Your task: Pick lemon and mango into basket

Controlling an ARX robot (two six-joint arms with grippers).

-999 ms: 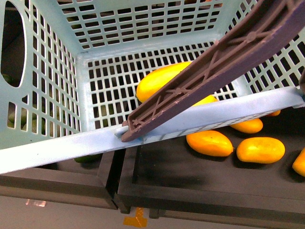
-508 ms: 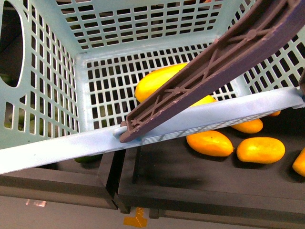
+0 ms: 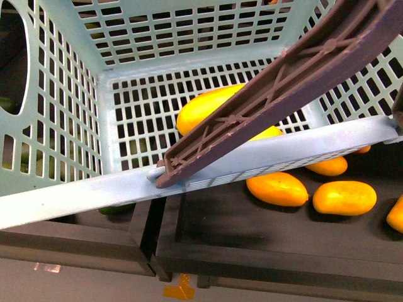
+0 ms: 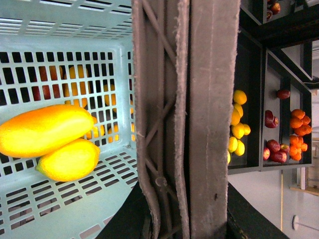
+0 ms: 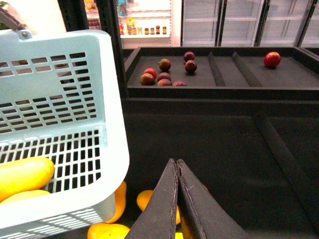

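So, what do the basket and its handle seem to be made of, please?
The basket looks like moulded plastic: light teal, smooth, faintly glossy, with even slotted lattice walls and floor. The handle also looks like plastic, brown and matt, with ribbed cross-bracing on its underside; its edges look rough and slightly frayed in the left wrist view, so it may be worn.

Only bits of the robot showing are the left hand's dark fingers, partly hidden by the handle, and the right hand (image 5: 177, 199): two long, slim dark grey fingers (image 5: 160, 209), matte, tapering to thin flat-sided tips.
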